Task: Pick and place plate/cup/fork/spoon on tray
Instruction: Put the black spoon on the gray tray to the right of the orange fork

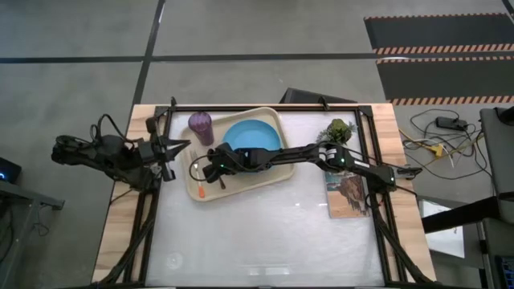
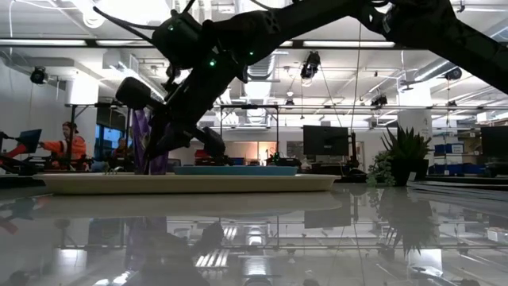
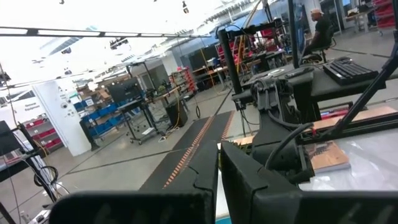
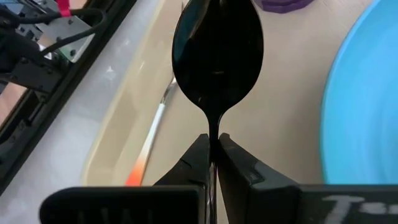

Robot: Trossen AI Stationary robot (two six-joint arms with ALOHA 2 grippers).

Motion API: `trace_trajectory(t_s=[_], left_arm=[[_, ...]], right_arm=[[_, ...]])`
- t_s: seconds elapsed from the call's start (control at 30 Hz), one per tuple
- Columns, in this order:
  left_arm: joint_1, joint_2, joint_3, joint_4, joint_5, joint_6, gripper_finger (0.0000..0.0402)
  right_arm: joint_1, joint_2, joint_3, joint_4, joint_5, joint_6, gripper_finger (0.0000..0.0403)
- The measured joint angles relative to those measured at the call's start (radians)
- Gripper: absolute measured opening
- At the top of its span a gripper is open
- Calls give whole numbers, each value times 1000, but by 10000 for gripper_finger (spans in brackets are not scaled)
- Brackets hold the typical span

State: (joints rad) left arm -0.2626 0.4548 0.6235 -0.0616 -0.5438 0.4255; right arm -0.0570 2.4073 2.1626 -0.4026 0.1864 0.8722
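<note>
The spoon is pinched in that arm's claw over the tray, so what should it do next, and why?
Probably lower a little and let go. The right gripper holds the spoon by its handle above bare tray, between the fork and the plate.

Potted plant (image 1: 340, 129) at table's far right; picture book (image 1: 348, 193) just nearer, flat.

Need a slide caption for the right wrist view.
Right gripper holds the spoon over the tray, fork and plate already placed.
</note>
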Motion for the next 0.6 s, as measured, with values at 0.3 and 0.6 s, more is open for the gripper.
trace_trajectory(t_s=[0.3, 0.6], left_arm=[[0, 0, 0, 0, 0, 0, 0], [0, 0, 0, 0, -1, 0, 0]], right_arm=[[-2, 0, -12, 27, 17, 3, 13], [-2, 0, -12, 18, -2, -58, 13]])
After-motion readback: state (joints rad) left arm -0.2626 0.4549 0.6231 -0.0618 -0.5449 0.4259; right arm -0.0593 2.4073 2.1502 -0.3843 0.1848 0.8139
